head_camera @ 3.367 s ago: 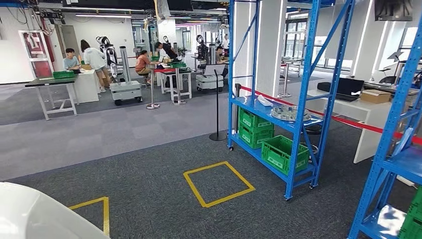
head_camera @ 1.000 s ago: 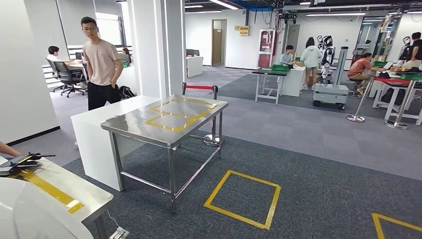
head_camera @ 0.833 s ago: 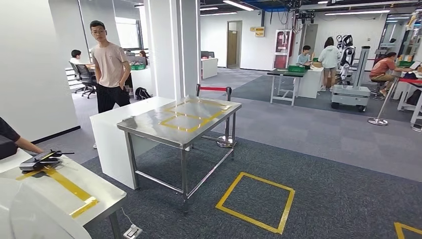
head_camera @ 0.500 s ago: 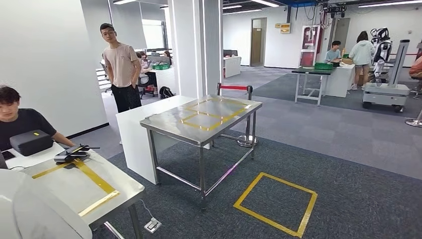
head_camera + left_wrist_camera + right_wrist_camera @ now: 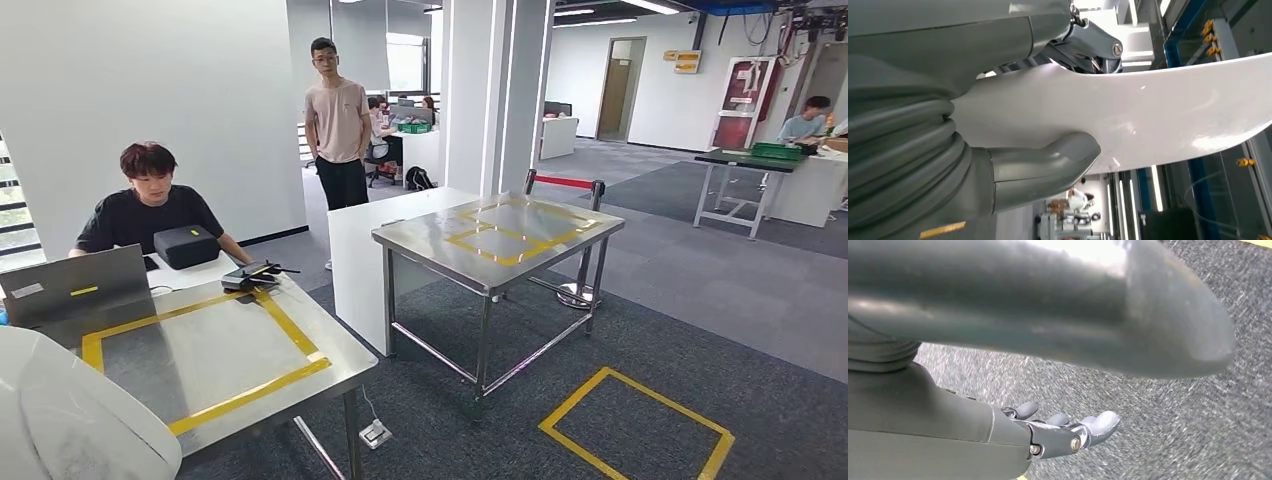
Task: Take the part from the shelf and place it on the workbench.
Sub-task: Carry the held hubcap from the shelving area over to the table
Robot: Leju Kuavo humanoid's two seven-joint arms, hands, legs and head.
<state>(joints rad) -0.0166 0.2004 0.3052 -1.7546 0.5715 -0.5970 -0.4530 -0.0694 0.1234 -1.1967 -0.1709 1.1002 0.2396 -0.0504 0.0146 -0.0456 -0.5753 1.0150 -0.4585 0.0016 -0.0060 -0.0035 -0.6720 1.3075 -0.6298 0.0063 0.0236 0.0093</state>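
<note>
A large white curved part (image 5: 70, 425) fills the bottom left corner of the head view. In the left wrist view my left hand (image 5: 948, 155) grips this white part (image 5: 1158, 110), with the thick thumb (image 5: 1058, 155) pressed against its underside and darker fingers over its far side. Just beyond the part stands a steel workbench (image 5: 330, 345) marked with a yellow tape rectangle. My right hand (image 5: 1058, 432) hangs over grey carpet with its fingers apart and nothing in them.
A person sits behind the near workbench with a laptop (image 5: 75, 290), a black box (image 5: 192, 245) and a black controller (image 5: 250, 276). A second steel table (image 5: 560, 245) with yellow tape stands right of it, beside a white counter (image 5: 350, 250). Another person stands behind. A yellow floor square (image 5: 640, 425) lies at right.
The camera has swung left: the blue shelves have left the picture, and the steel table slid right. The near workbench and the seated person have come into view. The white part stays at bottom left.
</note>
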